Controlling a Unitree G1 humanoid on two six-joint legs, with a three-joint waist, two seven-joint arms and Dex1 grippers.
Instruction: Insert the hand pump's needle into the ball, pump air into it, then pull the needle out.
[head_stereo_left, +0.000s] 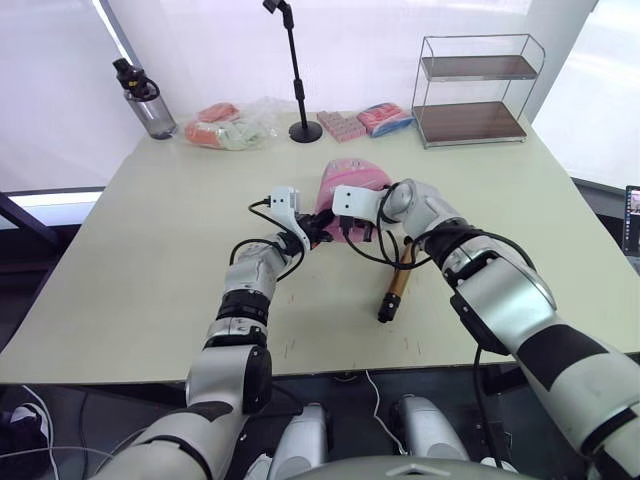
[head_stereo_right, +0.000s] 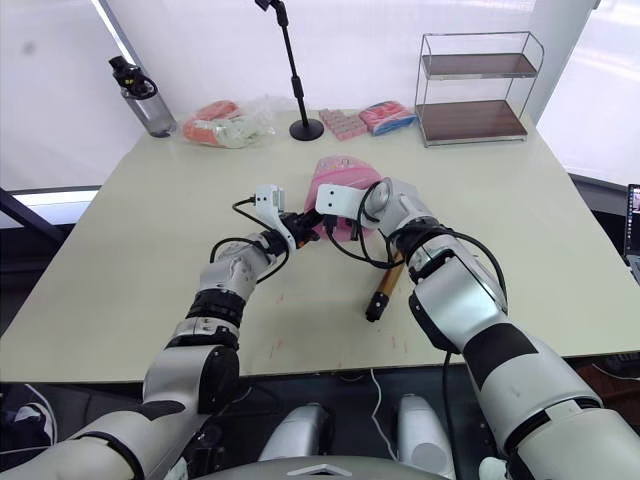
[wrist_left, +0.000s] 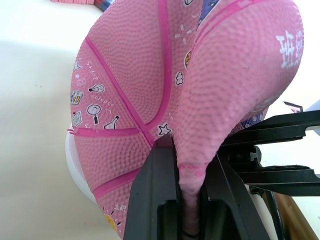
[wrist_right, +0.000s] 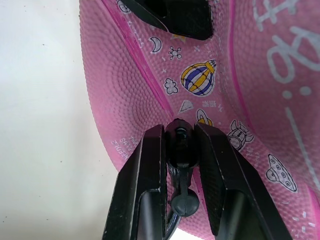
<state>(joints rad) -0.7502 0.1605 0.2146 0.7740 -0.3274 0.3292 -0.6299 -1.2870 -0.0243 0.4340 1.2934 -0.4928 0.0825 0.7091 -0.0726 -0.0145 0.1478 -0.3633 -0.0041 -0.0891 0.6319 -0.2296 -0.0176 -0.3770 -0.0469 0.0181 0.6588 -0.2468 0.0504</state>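
Between the two grippers at mid-table sags the ball (head_stereo_left: 350, 185): the left gripper (wrist_left: 186, 200) pinches a fold of its skin, the right gripper (wrist_right: 179, 155) clamps the needle (wrist_right: 178, 137) fitting against the rubber. Insertion appears under way; next comes working the pump (head_stereo_left: 397, 285), lying just in front of the right gripper. Farther off, the wire rack (head_stereo_left: 478, 90) holds nothing.

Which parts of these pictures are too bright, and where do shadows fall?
Left eye view: the backdrop behind the table is washed out white; soft shadow under the hand pump. Left wrist view: the ball is evenly lit, table beside it nearly white.
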